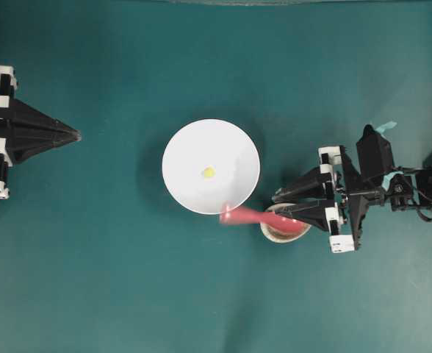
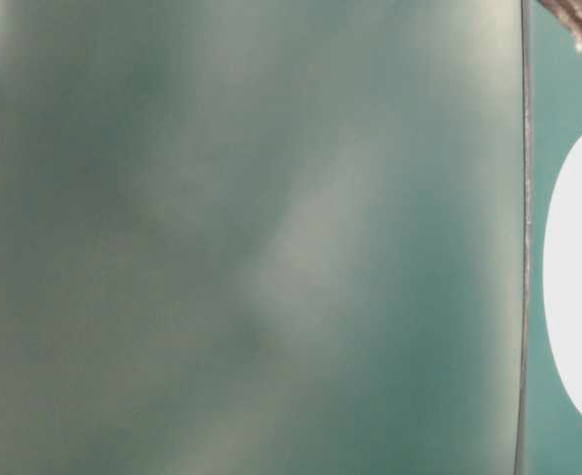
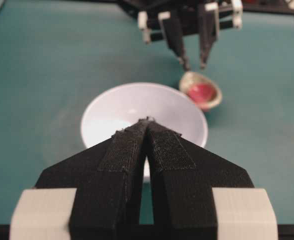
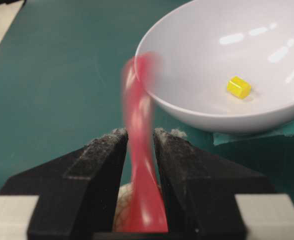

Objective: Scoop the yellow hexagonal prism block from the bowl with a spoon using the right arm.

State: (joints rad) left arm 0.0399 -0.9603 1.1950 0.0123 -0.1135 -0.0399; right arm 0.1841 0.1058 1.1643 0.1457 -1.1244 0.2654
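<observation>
While the right gripper (image 4: 141,137) sits over the speckled spoon rest (image 1: 283,234), its jaws stand partly apart with the pink spoon (image 4: 139,150) between them; the spoon is motion-blurred and whether the pads actually pinch it I cannot tell. Spoon handle pokes out ahead of the fingertips toward the white bowl (image 1: 179,158), its scoop below in the rest. Yellow hexagonal prism block (image 4: 238,87) lies loose in the bowl, ahead and to the right. Left gripper (image 3: 147,122) closed, empty, well apart across the bowl.
</observation>
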